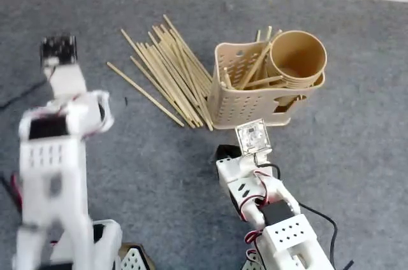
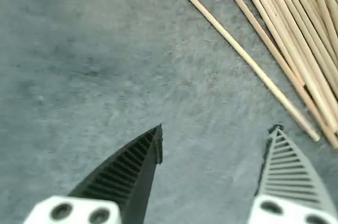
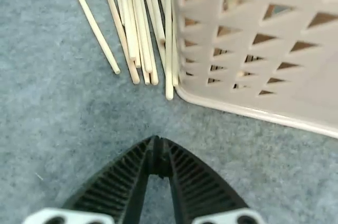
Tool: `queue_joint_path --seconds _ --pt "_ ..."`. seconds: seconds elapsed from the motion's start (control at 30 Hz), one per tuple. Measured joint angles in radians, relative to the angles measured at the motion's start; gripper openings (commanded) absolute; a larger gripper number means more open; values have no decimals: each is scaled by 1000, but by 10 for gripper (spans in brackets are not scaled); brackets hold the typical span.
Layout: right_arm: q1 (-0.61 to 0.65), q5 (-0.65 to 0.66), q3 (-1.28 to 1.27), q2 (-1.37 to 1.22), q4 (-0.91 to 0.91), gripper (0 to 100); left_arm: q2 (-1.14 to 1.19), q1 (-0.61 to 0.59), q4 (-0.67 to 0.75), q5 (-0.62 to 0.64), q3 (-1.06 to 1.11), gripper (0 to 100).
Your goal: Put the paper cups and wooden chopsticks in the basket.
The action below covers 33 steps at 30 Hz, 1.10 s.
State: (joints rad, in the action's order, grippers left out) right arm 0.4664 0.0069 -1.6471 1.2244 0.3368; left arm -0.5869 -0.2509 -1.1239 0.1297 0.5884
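The left hand hangs released near the wooden chopsticks piled toward the worktop's far edge, beside the basket holding the paper cups. It should straddle the outlying chopstick crosswise at mid-length before pinching; the right hand is clenched, empty

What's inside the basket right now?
Nested paper cups, open end up, and a few chopsticks leaning beside them. The basket floor and the number of cups are hidden by the contents.
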Motion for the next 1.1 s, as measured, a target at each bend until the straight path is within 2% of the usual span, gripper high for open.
queue_joint_path --seconds 0.33,0.6,0.87,1.1 --pt "0 2 -17 0 -5 5 543 120 0 161 -397 305" --pt "0 2 -17 0 -5 5 875 180 0 296 -674 305" --pt "0 2 -17 0 -5 5 1160 233 0 361 -905 303" --pt "0 2 -17 0 -5 5 1387 241 0 374 -1099 156"
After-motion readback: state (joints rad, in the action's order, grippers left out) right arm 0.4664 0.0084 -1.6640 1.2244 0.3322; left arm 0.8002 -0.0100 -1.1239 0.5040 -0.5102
